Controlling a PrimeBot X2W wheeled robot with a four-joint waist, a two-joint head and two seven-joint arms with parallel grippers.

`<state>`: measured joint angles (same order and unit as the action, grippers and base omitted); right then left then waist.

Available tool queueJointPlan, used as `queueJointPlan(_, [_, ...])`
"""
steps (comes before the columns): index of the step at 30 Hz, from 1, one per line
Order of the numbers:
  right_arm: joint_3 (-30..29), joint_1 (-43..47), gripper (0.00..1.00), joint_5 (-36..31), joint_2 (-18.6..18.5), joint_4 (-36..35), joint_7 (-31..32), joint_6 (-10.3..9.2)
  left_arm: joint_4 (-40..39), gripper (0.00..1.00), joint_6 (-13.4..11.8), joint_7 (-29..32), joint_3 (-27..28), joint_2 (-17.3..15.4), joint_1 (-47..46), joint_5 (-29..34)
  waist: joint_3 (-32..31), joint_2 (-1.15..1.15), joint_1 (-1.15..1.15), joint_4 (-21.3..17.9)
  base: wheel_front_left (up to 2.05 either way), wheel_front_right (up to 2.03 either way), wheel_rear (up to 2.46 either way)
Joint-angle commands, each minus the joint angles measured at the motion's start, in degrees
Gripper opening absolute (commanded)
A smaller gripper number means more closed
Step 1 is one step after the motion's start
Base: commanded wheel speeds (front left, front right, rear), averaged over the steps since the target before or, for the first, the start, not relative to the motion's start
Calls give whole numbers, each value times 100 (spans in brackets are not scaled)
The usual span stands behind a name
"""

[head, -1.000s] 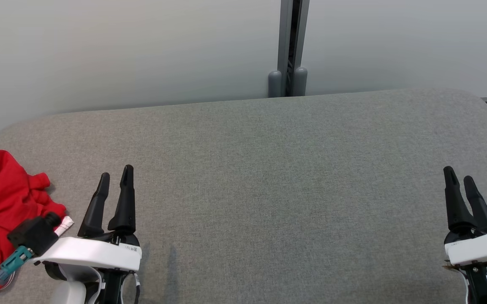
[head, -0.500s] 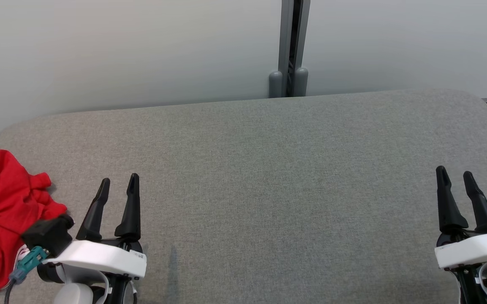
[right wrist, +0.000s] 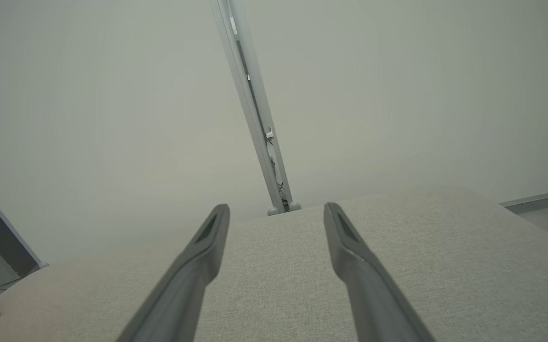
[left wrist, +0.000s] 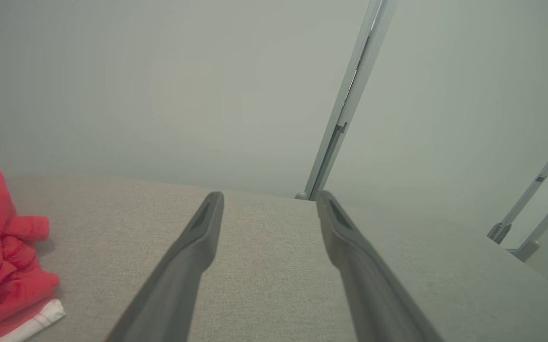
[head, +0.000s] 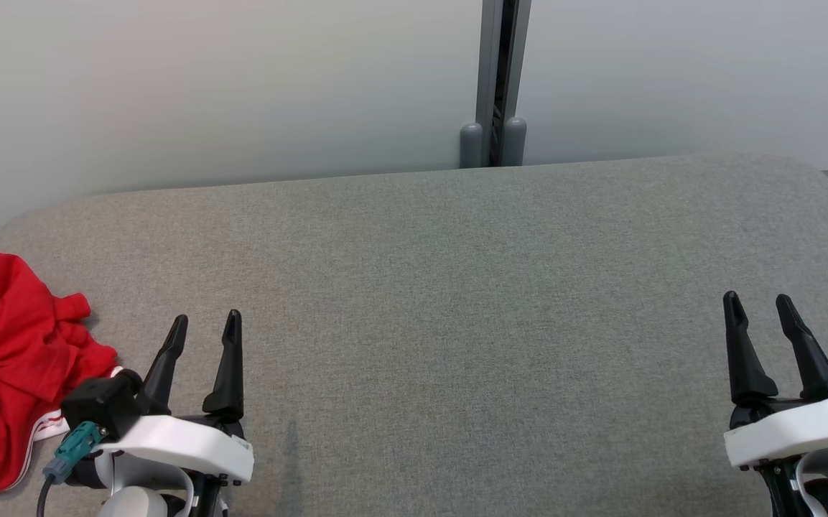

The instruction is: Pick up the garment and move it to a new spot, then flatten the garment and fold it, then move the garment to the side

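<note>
The left gripper has sunk a little toward the near edge since a second ago, and each gripper has turned so its two fingers show side by side. Left gripper [head: 207, 319] stands with its fingers spread and nothing between them, and right gripper [head: 757, 300] is the same: wide apart, empty, parked far out on the other side.

The red garment [head: 4, 373] lies crumpled at the far left edge of the grey surface [head: 457, 287], just beside the left gripper but not touching its fingers. A white striped hem [head: 44, 431] peeks out at the near corner.

So the pick-up is not yet begun, and it looks like the left arm's job. To do it well, that arm should swing left and come down over a raised fold of the heap rather than the thin hem. It should bite deep enough to hold several layers, then lift high so no trailing cloth drags. The middle of the surface makes a good landing spot, within reach of the right arm for flattening.
</note>
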<state>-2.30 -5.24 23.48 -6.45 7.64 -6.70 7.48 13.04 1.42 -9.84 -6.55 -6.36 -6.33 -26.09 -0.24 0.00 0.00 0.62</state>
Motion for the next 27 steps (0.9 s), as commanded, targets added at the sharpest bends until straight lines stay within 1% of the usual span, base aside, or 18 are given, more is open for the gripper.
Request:
queueJointPlan(1, [-3,15,100,-169,-49,-40,-63,2,-19,100,-45,-41,-1,-47,-155,156,1,0,0,2,0,0,0])
queueJointPlan(13, [-7,76,100,-664,-16,-32,-160,2,108,100,-122,-88,-71,-57,-156,616,11,0,0,8,0,0,0])
queueJointPlan(27, [12,151,100,-1027,-1,9,-258,1,229,100,-164,-9,-150,-66,-157,1003,18,0,0,25,0,0,0])
